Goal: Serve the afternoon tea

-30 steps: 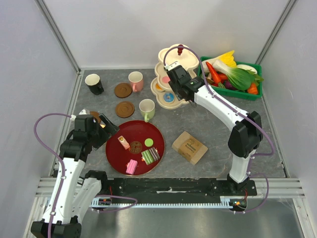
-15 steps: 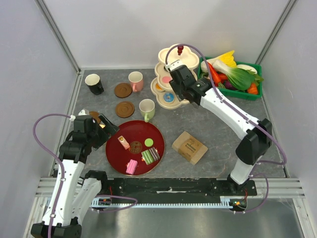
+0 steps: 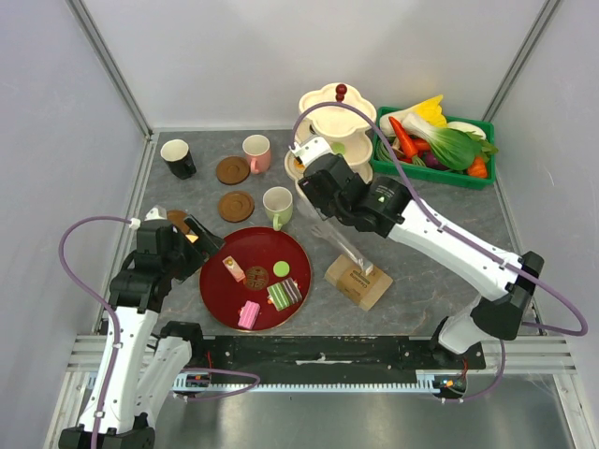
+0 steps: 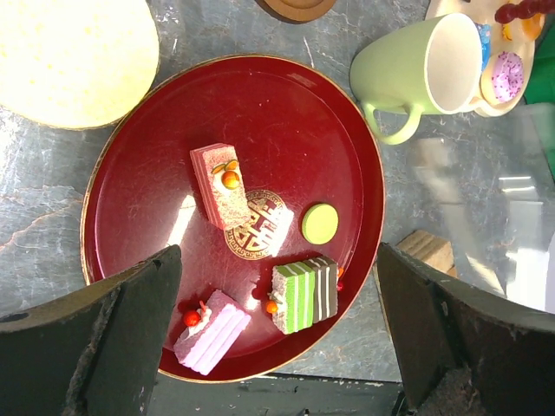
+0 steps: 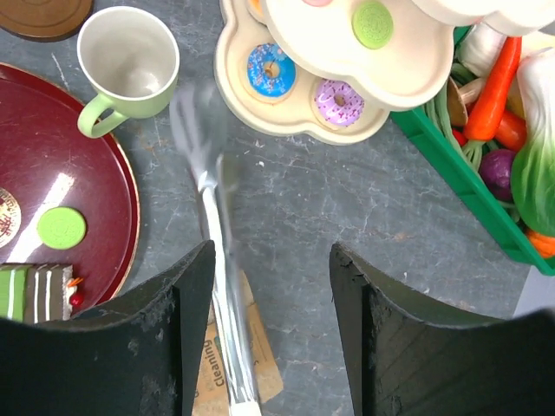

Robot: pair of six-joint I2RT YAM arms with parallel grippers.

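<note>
Near the front stands a red tray (image 3: 213, 285) holding a pink cake slice (image 4: 215, 184), a green-striped slice (image 4: 305, 293), a pale pink slice (image 4: 211, 329) and a green macaron (image 4: 320, 223). My left gripper (image 4: 276, 269) hangs open over the tray's back-left side, holding nothing. My right gripper (image 5: 270, 251) is open and empty above the bare table between the pale-green mug (image 5: 128, 65) and the tiered stand (image 5: 260, 113). The stand carries a blue donut (image 5: 265, 69), a purple donut (image 5: 338, 100) and a green macaron (image 5: 372, 23). A blurred silvery strip (image 5: 217, 260) runs beside the right gripper's left finger.
The pink mug (image 3: 256, 152), black mug (image 3: 178, 158) and two brown coasters (image 3: 233, 169) (image 3: 236, 206) sit at the back left. A tan block (image 3: 360, 279) lies right of the tray. The green crate (image 3: 432, 171) of vegetables is at the back right. A cream disc (image 4: 69, 52) lies by the left gripper.
My right arm has swung from the tiered stand forward and left to beside the pale-green mug. A blurred silvery strip now reaches toward the tan block. The left arm has hardly moved.
</note>
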